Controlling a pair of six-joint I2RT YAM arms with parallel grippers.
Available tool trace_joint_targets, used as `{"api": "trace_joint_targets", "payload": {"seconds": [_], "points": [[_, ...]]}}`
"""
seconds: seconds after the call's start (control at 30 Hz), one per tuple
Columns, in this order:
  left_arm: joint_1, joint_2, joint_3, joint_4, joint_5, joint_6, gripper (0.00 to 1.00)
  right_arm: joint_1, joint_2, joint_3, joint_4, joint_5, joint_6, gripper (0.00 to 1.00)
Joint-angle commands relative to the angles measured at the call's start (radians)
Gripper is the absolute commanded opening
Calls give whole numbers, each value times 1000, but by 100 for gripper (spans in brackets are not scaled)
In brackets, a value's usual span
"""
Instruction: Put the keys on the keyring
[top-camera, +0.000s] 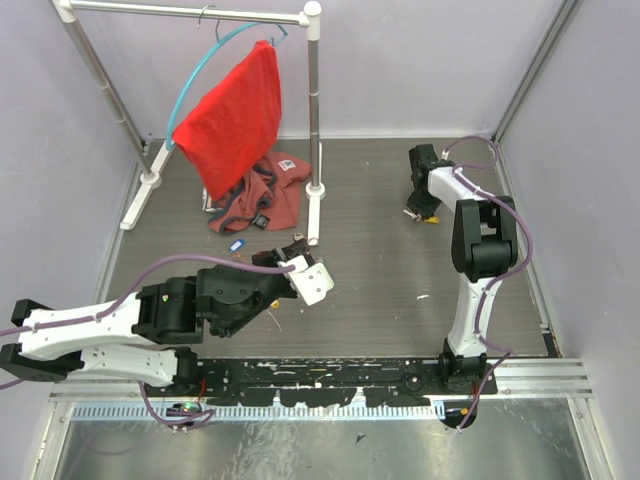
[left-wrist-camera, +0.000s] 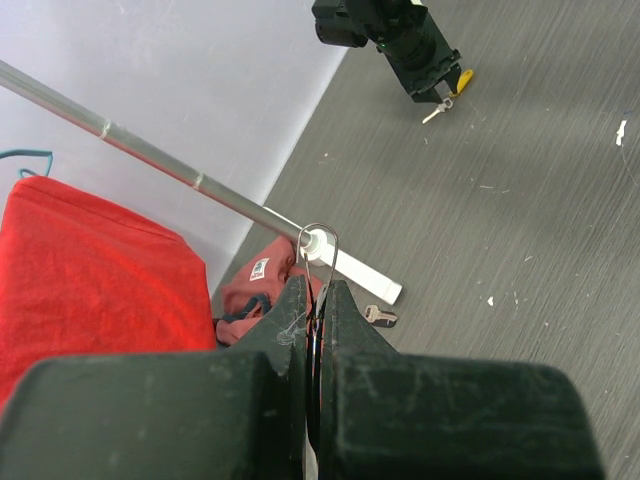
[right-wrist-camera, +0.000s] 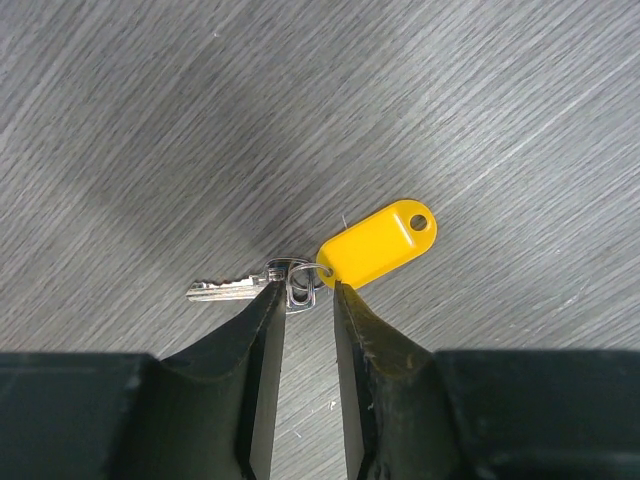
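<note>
My left gripper (left-wrist-camera: 317, 285) is shut on the keyring (left-wrist-camera: 318, 225), a thin silver wire loop that sticks out past the fingertips. In the top view this gripper (top-camera: 285, 258) hovers at the table's middle left. At the far right, my right gripper (right-wrist-camera: 306, 287) is low over the table, jaws open, straddling the head of a silver key (right-wrist-camera: 225, 290) joined to a yellow tag (right-wrist-camera: 378, 243). The tips sit right beside the key's head and the tag's edge. A key with a blue tag (top-camera: 237, 245) lies near the garment. Another small key (left-wrist-camera: 380, 316) lies by the rack's foot.
A white clothes rack (top-camera: 314, 120) stands at the back left, with a red cloth (top-camera: 235, 115) on a teal hanger hoop (top-camera: 195, 75). A crumpled reddish garment (top-camera: 262, 195) lies at the rack's base. Pale lavender walls close in the table's sides.
</note>
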Motion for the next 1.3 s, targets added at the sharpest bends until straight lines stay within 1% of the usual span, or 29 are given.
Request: {"api": "trace_joint_targets", "payload": {"seconds": [0.0, 0.3, 0.63, 0.73, 0.8, 0.87, 0.97, 1.07, 1.27], "points": [[-5, -24, -7, 12, -16, 7, 0, 1, -7, 22, 26, 3, 6, 31], [-5, -26, -6, 12, -17, 9, 0, 1, -1, 18, 33, 7, -2, 29], [-4, -26, -3, 7, -17, 10, 0, 0, 11, 16, 33, 30, -8, 29], [-5, -24, -2, 8, -16, 9, 0, 1, 15, 16, 33, 33, -9, 24], [-5, -23, -2, 7, -16, 9, 0, 0, 15, 17, 33, 33, -12, 19], [-4, -21, -2, 8, -15, 10, 0, 0, 14, 16, 33, 35, -14, 17], [-4, -19, -2, 11, -14, 10, 0, 1, 4, 13, 33, 42, -23, 8], [-5, -15, 0, 13, -12, 12, 0, 1, -14, 10, 33, 46, -40, 2], [-4, -11, 4, 15, -11, 14, 0, 3, -122, -43, 68, 18, -135, 1]]}}
